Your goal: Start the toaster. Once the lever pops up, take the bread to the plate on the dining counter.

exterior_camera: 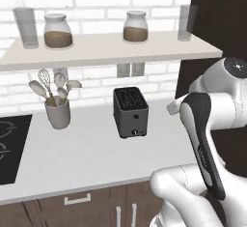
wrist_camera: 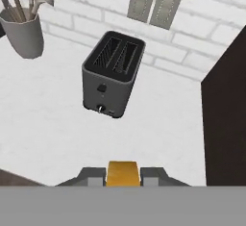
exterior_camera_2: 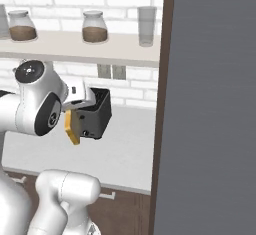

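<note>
Yellow-crusted bread (wrist_camera: 123,173) clamped in gripper (wrist_camera: 123,176), lifted clear in front of the empty toaster (wrist_camera: 111,73); carry step under way, next needs travel to the plate.

My arm (exterior_camera: 212,124) reads as glossy white rounded shells with dark grey joint bands, a black round cap on one joint, and faint lettering along one dark strip.
</note>
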Motion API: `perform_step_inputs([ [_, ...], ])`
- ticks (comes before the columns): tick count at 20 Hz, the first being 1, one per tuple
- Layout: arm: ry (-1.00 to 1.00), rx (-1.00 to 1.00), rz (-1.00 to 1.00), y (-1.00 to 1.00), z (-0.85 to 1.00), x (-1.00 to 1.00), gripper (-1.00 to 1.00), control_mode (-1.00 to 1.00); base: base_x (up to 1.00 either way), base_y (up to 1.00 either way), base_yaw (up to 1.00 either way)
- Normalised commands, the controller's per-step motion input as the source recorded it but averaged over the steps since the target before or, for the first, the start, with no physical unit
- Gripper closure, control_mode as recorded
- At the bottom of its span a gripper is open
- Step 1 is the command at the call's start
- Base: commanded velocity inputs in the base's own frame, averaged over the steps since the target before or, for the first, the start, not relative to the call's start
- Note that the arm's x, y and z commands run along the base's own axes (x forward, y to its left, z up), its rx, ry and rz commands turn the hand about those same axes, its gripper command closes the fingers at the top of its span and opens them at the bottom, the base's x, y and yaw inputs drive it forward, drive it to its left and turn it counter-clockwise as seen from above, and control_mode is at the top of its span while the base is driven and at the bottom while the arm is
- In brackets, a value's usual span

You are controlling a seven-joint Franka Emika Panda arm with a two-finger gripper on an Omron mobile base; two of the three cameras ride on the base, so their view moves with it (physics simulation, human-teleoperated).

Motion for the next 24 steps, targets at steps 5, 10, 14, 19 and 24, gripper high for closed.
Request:
perform_step_inputs([
  [5,0.0,0.0,0.0,0.0,0.0,0.0,1.0,1.0,-0.43,0.16,0.0],
  [10,0.0,0.0,0.0,0.0,0.0,0.0,1.0,1.0,-0.57,0.62,0.16],
  [14,0.0,0.0,0.0,0.0,0.0,0.0,1.0,1.0,-0.55,0.79,0.44],
  [19,0.0,0.0,0.0,0.0,0.0,0.0,1.0,1.0,-0.54,0.82,0.68],
  [24,0.0,0.0,0.0,0.0,0.0,0.0,1.0,1.0,-0.32,0.83,0.81],
])
